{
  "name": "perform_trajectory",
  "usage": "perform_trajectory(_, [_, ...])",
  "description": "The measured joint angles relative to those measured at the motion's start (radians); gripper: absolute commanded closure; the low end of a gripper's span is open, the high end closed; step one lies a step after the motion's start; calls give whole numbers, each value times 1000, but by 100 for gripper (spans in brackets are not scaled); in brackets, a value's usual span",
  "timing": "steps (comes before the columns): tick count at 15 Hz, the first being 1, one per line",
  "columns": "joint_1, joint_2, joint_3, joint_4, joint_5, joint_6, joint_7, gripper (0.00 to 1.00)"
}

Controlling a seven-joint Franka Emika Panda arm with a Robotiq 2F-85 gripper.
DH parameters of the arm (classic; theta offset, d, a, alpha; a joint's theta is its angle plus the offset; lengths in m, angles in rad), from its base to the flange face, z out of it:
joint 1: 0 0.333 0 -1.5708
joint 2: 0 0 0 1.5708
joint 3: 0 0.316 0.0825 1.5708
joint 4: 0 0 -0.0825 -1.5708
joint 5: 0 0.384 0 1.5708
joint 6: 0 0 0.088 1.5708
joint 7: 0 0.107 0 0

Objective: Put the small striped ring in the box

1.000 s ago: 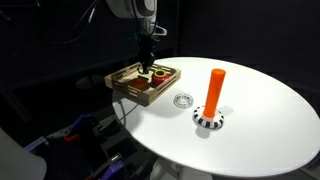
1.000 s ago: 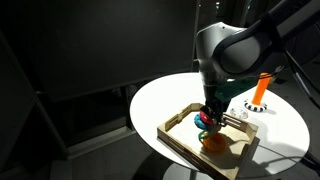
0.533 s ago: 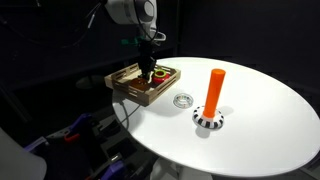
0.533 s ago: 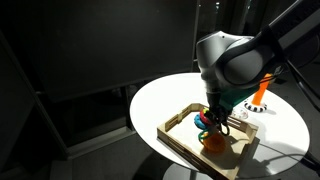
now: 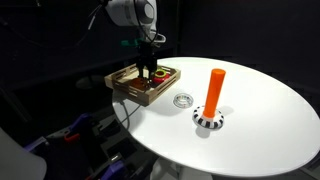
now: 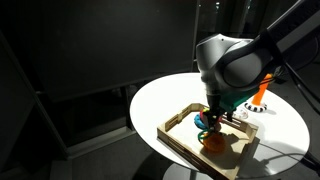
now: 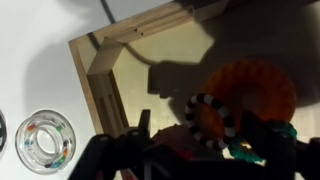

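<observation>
Though fingers (image 7: 125, 155) sit low in box (image 7: 100, 70) by small striped ring (image 7: 212, 99), grip open.

In the wrist view the gripper (image 7: 205, 150) was a dark blur along the bottom edge, and its jaws stood open. It was close to the small striped ring (image 7: 212, 118). The box (image 7: 100, 75) ran off the top and right edges. In both exterior views the ring was too small to find, and in an exterior view the arm (image 6: 230, 65) covered the box (image 6: 180, 138) at 1 o'clock.
</observation>
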Motion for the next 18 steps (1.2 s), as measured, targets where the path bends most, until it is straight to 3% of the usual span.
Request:
perform_trajectory(12, [-54,-101,0,-1,18,-9,-100,0])
perform_trajectory(18, [-125,-235,-2,-29,76,-118,-168,0])
